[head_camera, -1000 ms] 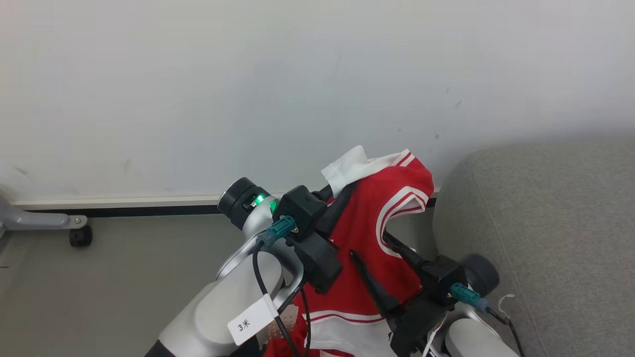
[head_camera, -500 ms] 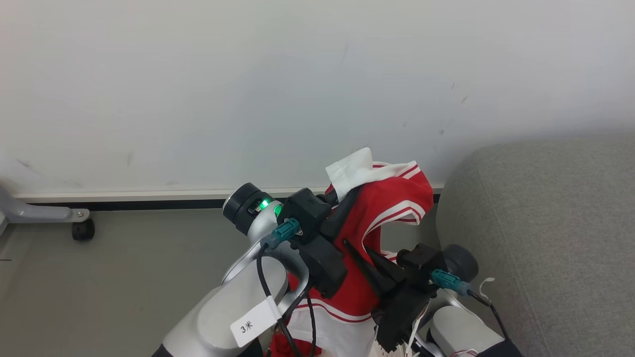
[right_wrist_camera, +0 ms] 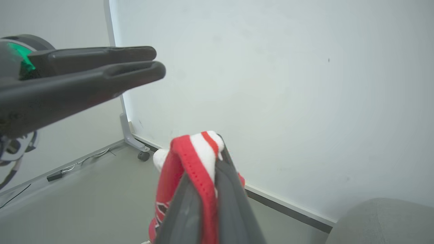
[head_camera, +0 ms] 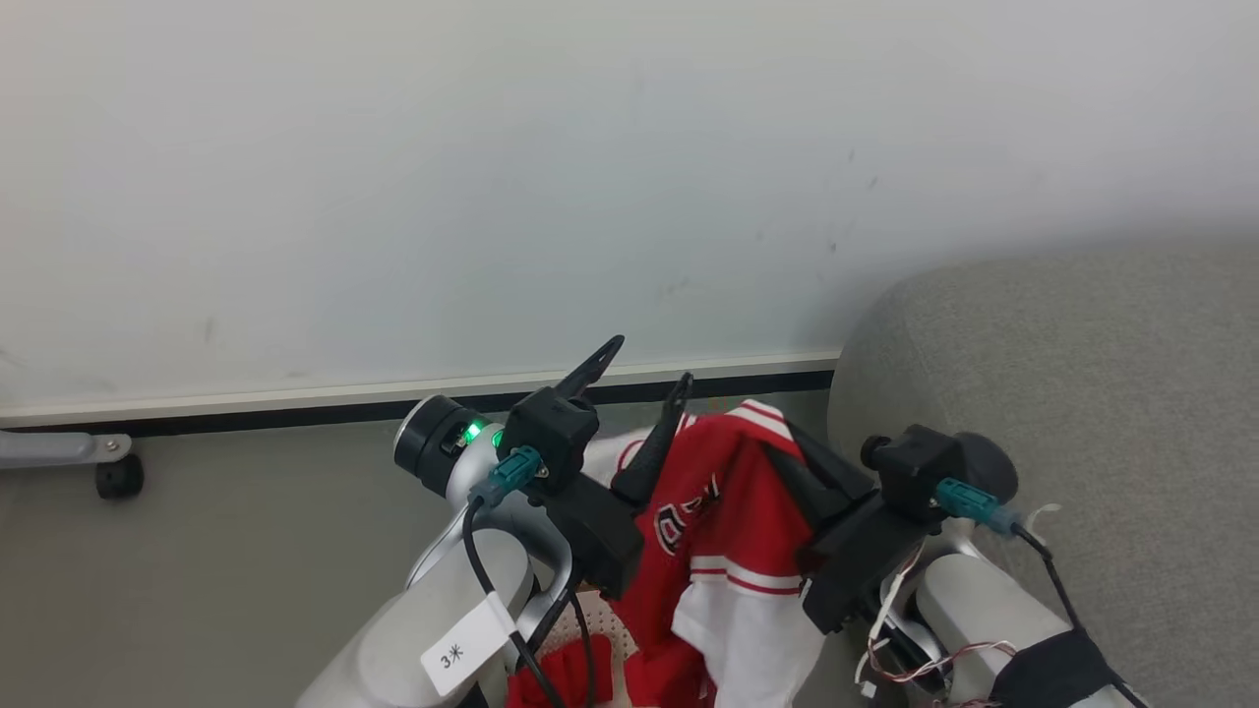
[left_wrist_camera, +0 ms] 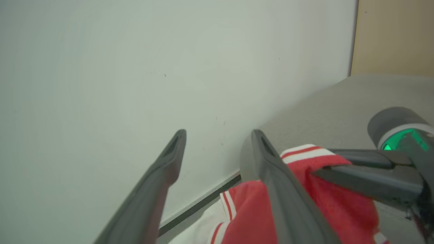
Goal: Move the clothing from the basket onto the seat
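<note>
Right gripper tight on clothing, left gripper agape alongside

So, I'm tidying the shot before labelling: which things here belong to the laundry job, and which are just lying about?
Job: red clothing, pinched in the shut right claw; open left claw; grey sofa; a sliver of perforated basket.
Lying about: caster-footed stand leg; floor cable by the wall.
</note>
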You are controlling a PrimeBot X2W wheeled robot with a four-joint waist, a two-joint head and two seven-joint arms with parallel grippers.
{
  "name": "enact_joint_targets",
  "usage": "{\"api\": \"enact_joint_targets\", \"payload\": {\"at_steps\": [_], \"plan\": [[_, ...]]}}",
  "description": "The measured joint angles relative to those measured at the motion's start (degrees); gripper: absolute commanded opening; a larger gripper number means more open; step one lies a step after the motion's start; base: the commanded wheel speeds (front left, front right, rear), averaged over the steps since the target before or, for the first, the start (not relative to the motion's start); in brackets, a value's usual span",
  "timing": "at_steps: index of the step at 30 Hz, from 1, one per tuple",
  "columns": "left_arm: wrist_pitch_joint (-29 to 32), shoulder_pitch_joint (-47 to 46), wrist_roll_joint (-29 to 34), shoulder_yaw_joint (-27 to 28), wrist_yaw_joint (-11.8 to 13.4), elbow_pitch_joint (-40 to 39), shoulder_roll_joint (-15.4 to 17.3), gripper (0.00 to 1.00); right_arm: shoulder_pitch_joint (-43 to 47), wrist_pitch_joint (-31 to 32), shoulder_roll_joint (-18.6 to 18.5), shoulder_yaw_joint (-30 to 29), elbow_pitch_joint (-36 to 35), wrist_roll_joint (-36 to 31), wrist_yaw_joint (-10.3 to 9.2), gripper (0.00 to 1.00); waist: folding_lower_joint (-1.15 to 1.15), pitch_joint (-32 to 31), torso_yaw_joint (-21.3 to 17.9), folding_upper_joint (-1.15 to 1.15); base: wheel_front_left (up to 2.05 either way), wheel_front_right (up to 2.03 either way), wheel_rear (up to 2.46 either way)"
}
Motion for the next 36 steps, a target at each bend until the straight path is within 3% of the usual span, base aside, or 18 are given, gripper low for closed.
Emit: {"api": "enact_joint_targets", "payload": {"at_steps": [11, 28, 36], "plan": [[-0.5, 4.2, -0.2, -0.2, 0.5, -1.2, 0.8, 1.00, -0.1, 0.0, -5.4, -4.6, -2.8, 0.0, -0.02, 0.00, 0.00, 0.0, -4.1, 0.00, 0.00, 0.00, 0.00], [-1.1, 9.2, -0.3, -2.2, 1.2, -4.6, 0.6, 1.00, -1.7, 0.0, -13.7, -9.2, -8.4, -1.6, -0.65, 0.00, 0.00, 1.1, -13.7, 0.00, 0.00, 0.00, 0.00], [-1.1, 9.5, 0.1, -3.9, 1.5, -6.0, 0.2, 1.00, -4.0, 0.0, -16.0, -11.6, -9.7, -1.5, -1.16, 0.00, 0.00, 3.8, -15.4, 0.00, 0.00, 0.00, 0.00]]}}
